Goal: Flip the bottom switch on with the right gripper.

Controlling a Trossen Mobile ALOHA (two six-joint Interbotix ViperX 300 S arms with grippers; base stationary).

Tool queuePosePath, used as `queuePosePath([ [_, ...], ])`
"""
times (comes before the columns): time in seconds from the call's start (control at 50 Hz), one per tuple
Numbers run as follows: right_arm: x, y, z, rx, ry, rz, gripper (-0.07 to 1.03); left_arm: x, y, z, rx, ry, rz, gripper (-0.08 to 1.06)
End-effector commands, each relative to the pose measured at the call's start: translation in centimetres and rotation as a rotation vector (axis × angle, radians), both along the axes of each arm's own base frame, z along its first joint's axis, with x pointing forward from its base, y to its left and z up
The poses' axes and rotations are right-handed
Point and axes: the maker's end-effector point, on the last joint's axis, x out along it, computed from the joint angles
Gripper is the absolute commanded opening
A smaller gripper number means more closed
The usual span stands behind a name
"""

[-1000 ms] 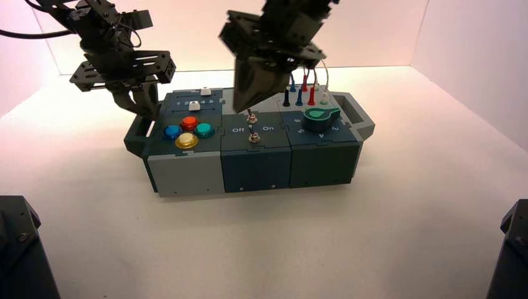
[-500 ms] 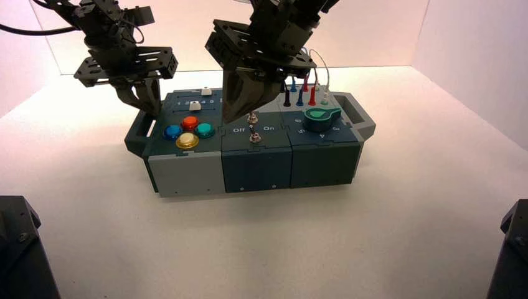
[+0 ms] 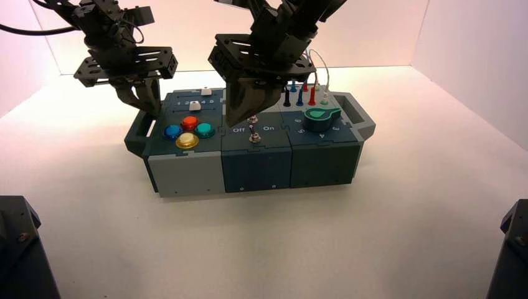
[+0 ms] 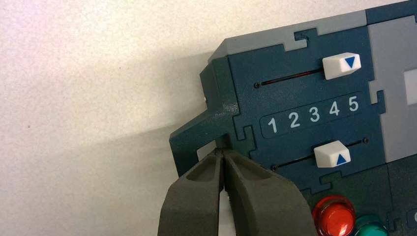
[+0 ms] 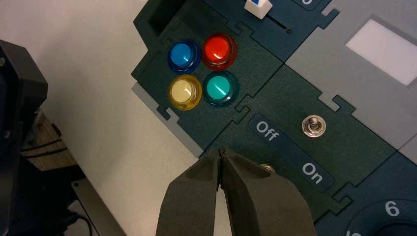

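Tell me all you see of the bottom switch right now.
The bottom switch is a small silvery, metallic-looking toggle with a thin lever rising from a round base. It sits on the box's dark middle panel, nearer the front edge than the other toggle. White "Off" and "On" lettering lies just behind it. The right tool hides most of it in the right wrist view; I can't tell its setting or whether anything touches it.
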Motion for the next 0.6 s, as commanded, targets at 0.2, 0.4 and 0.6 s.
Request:
queuePosePath([
  [0.2,1.2,-1.0,0.3,0.004,-0.017,-0.037,-0.02,0.6,-0.2,0.9,-0.007,-0.035,-0.005,-0.03],
  [0.4,1.3,-1.7,-0.1,-0.011,-0.016,-0.042,-0.02,0.6,-0.2,0.9,-0.006,-0.033,-0.006,-0.03],
  [0.6,1.5,-1.7,-0.3,-0.015,-0.015,-0.043,-0.02,0.5,-0.2,0.8,-0.005,-0.031,-0.007,-0.03],
])
